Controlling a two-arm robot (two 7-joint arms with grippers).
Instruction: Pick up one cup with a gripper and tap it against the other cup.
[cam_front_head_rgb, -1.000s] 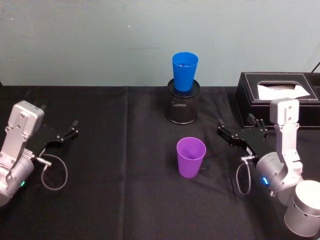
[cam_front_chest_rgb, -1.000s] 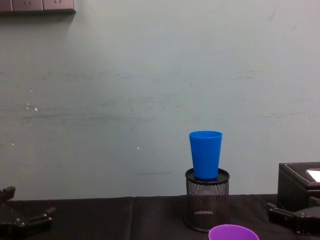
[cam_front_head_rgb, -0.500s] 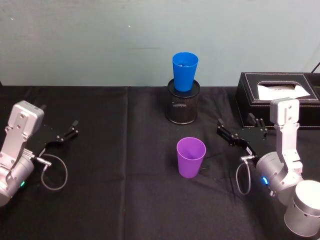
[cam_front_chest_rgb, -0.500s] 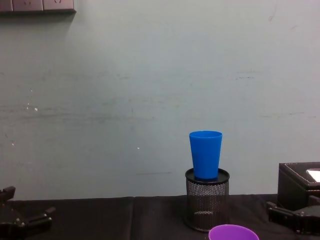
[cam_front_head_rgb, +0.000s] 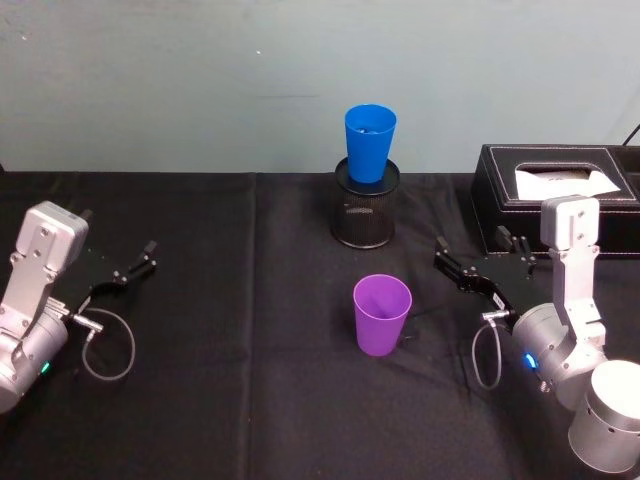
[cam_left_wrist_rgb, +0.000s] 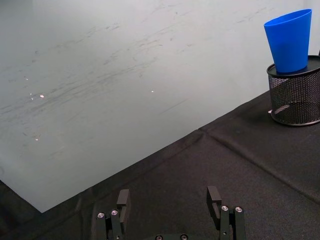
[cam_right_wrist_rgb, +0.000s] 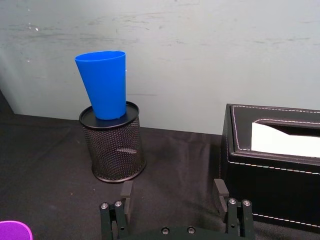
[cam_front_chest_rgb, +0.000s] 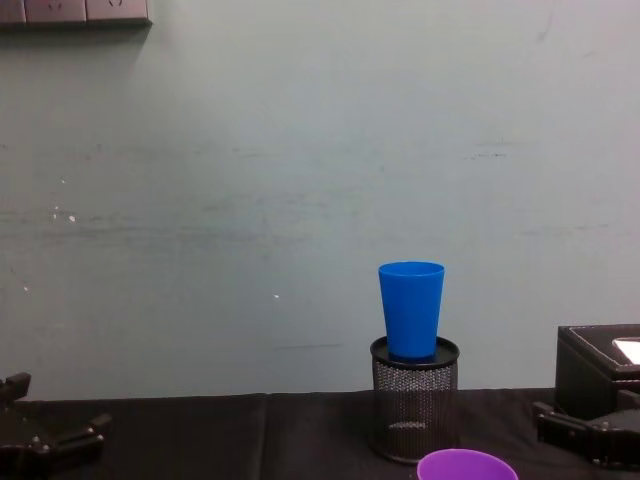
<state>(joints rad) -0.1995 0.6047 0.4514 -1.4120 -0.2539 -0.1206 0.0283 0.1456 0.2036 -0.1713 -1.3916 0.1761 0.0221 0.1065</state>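
Resting low over the black cloth (cam_front_head_rgb: 250, 400) on my right side, my right gripper (cam_front_head_rgb: 478, 258) has its fingers spread wide with nothing between them. It points toward the middle of the table, with the purple cup (cam_front_head_rgb: 381, 314) a little way off to its left and nearer me. That cup stands upright on the cloth, mouth up, touching neither gripper. In the chest view just its rim (cam_front_chest_rgb: 467, 466) shows at the bottom edge; in the right wrist view a sliver of it (cam_right_wrist_rgb: 15, 230) sits at one corner.

Beyond the purple cup, near the wall, the blue cup (cam_front_head_rgb: 369, 142) stands upright with its base resting on the flat top of an upturned black mesh holder (cam_front_head_rgb: 365, 217). From the chest view it rises well above the holder's rim (cam_front_chest_rgb: 411, 309). The two cups are well apart, roughly in line, front to back.

A black tissue box (cam_front_head_rgb: 555, 197) sits just behind my right gripper, at the right edge of the table.

My left gripper (cam_front_head_rgb: 118, 270) lies parked at the far left, its fingers (cam_left_wrist_rgb: 122, 201) likewise wide apart and holding nothing, aimed across the cloth toward the holder.
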